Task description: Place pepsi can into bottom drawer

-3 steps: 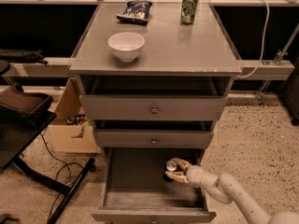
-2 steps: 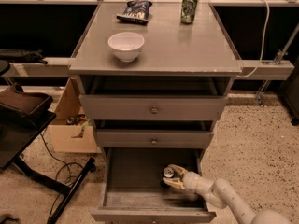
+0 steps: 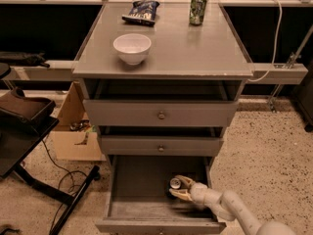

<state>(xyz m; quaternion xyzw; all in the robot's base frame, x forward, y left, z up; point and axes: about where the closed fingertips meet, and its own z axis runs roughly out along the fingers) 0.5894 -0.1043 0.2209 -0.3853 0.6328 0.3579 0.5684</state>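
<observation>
The bottom drawer (image 3: 139,192) of the grey cabinet is pulled open, and its grey wooden floor shows. My gripper (image 3: 177,188) reaches into it from the lower right, on a white arm (image 3: 230,210). The fingers (image 3: 185,180) sit on either side of the pepsi can (image 3: 174,183). Only the can's silver top and a bit of its dark body show. The can is held low, at or just above the drawer floor, right of the middle.
The two shallower drawers (image 3: 160,114) above are slightly open. On the cabinet top are a white bowl (image 3: 132,48), a chip bag (image 3: 141,11) and a green-and-silver can (image 3: 197,8). A cardboard box (image 3: 73,131) and a black stand (image 3: 29,126) with cables are on the left.
My gripper has moved the can left and further down into the bottom drawer. Nothing on the cabinet top has moved.
</observation>
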